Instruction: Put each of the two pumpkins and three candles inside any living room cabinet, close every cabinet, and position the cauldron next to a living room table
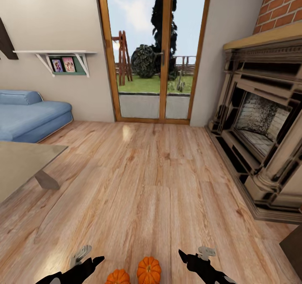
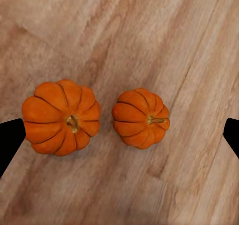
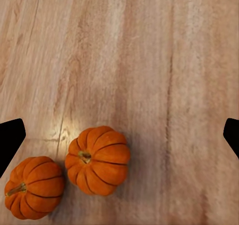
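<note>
Head view: a living room with plank floor (image 1: 159,179), fireplace (image 1: 260,128) and glass doors (image 1: 155,53); two pumpkins (image 1: 149,270) lie near the floor's near edge, between left gripper (image 1: 86,261) and right gripper (image 1: 193,256).

Left wrist view: ribbed orange pumpkins (image 2: 61,117) are seen apart; fingers spread wide, empty.

Right wrist view: the pumpkins (image 3: 98,160) appear almost touching; fingers wide. A closing finger could probably nudge the neighbour and roll it away.

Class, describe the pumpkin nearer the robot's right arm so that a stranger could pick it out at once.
Start at the glass doors and follow the wooden floor down to the robot's arms. Two pumpkins sit side by side between them. Yours is this pumpkin, slightly further forward than its neighbour.
</note>
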